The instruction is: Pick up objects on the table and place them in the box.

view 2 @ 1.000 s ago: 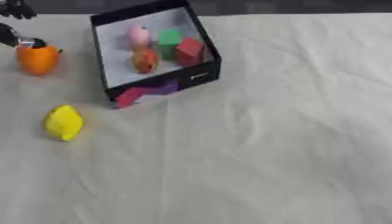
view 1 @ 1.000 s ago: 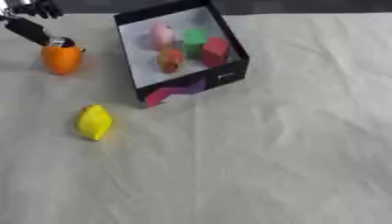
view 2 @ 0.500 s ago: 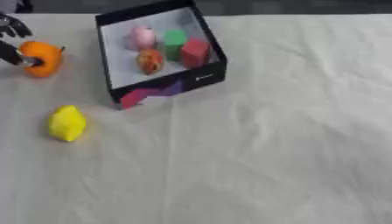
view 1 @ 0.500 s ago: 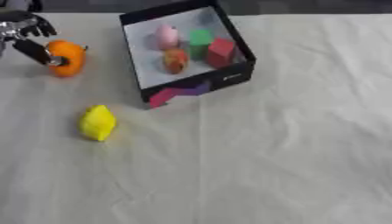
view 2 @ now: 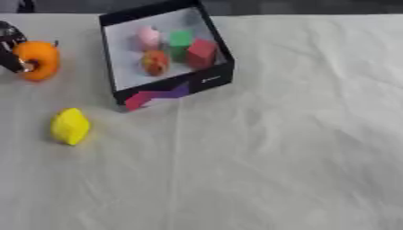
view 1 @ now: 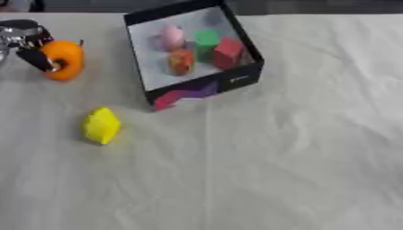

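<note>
The left hand point(view 1: 30, 45) enters at the far left edge of the worktop point(view 1: 299, 148) and has its fingers curled round the orange fruit point(view 1: 64, 59), one dark fingertip lying across the fruit's left face. The fruit sits far left, well apart from the box point(view 1: 193, 92), which stands to its right with its open top tilted toward the camera. The fruit still rests on the cloth. The right hand appears in neither view.

Inside the box lie a pink piece point(view 1: 172, 37), a green piece point(view 1: 206, 38), a red block point(view 1: 228, 50) and a small orange-red piece point(view 1: 180, 61). A yellow block point(view 1: 101, 126) lies on the cloth near left, in front of the box's left corner and apart from it.

Handling judgement: the loose items look like a toy fruit and a toy block, so expect them light, rigid and smooth-skinned. Rounded, glossy surfaces may slip or roll under a narrow pinch. Take each across its widest part, thumb opposing fingers. For the yellow block, grip across opposite flat faces, not at the edges. Clear the box's near-left wall before release
</note>
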